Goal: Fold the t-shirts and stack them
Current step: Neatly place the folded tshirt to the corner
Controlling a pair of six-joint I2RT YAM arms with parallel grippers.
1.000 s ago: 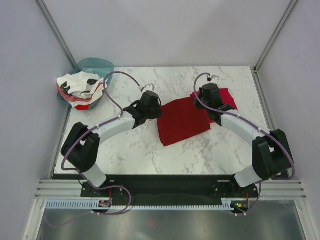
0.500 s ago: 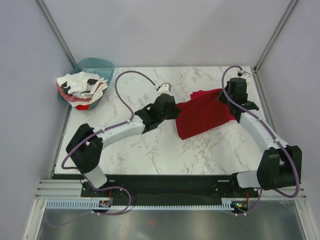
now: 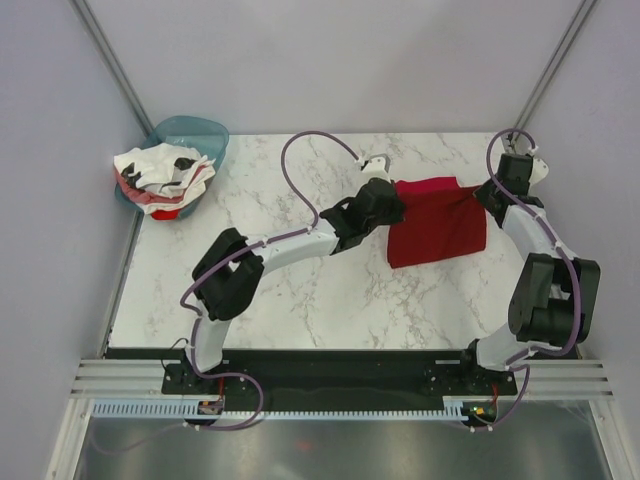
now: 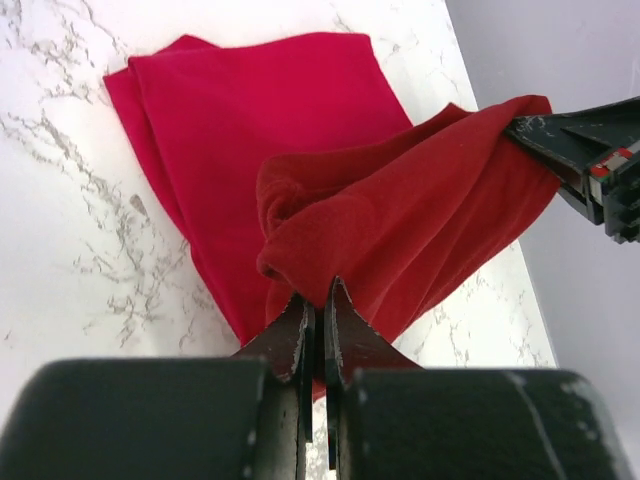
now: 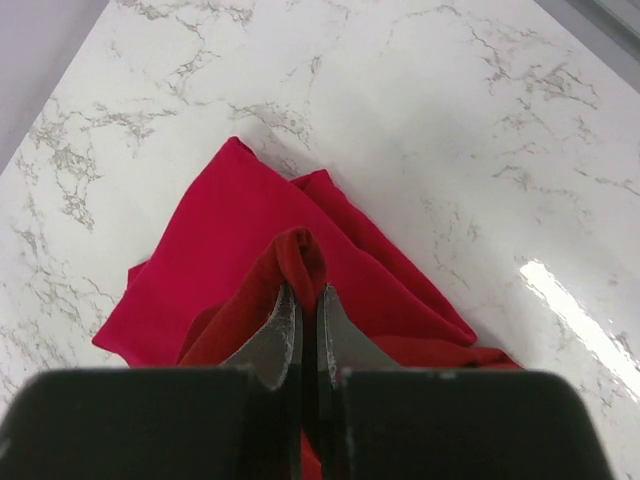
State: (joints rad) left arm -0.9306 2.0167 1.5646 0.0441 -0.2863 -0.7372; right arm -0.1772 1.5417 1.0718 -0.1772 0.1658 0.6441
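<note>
Left fingers (image 4: 303,325): pressed together, clamped on a bunched edge of the dark maroon t-shirt (image 4: 420,220). Only a thin slit shows between the tips, with cloth pinched in it.

Right fingers (image 5: 285,320): also together, pinching a raised fold of the same maroon shirt (image 5: 298,250). The fold pokes up just past the tips. From the left wrist camera the right fingers (image 4: 545,135) show at the right edge, gripping the shirt's other corner, and the cloth is stretched between the two grips.

Top view: the maroon shirt (image 3: 437,225) is spread between the left fingers (image 3: 385,197) and the right fingers (image 3: 492,190) at the far right part of the marble surface (image 3: 300,290). Its held edge is lifted and its lower part drapes down toward the surface.

Brighter crimson-pink t-shirt (image 4: 240,120): lies flat on the surface under the maroon one, roughly folded with layered edges visible. In the right wrist view it (image 5: 220,230) sits directly below the pinched fold. Neither set of fingers touches it, as far as can be seen.

White t-shirts with black and red marks (image 3: 160,170): in a crumpled heap at the far left corner, piled in and over the teal basin (image 3: 195,130), well apart from both arms.
</note>
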